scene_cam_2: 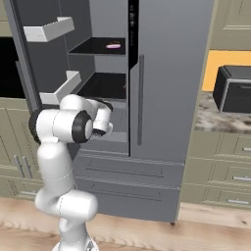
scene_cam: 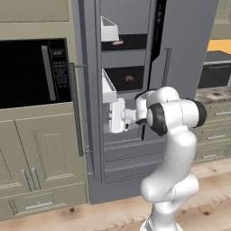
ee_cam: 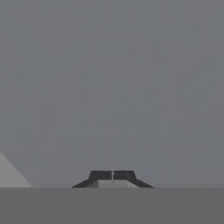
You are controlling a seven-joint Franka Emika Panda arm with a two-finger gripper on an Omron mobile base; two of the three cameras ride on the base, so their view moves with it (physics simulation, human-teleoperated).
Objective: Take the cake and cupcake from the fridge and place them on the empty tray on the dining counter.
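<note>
A white robot arm is standing in front of a tall grey fridge [scene_cam: 180, 40] whose left door is swung open, showing black shelves inside. The cake [scene_cam_2: 113, 46], a small slice with a pink layer, is lying on the upper shelf of the fridge, and the cupcake [scene_cam: 129, 78], a tiny round brown shape, is sitting on the shelf below it, toward the back. The gripper [ee_cam: 112, 175] is pointing at a plain grey surface at close range, and its two dark fingertips are pressed together, closed on nothing. From the base cameras, the hand is hanging at the fridge's opening, below the cupcake's shelf and beside a white door bin [scene_cam: 108, 88]. The step in hand looks like the reach for the first dessert. To do it well, the jaws need opening before entering the fridge, the hand needs raising to shelf level, and the approach should be running level over the shelf, clear of the door bin, so the fingers are straddling the cupcake rather than nudging it deeper.
</note>
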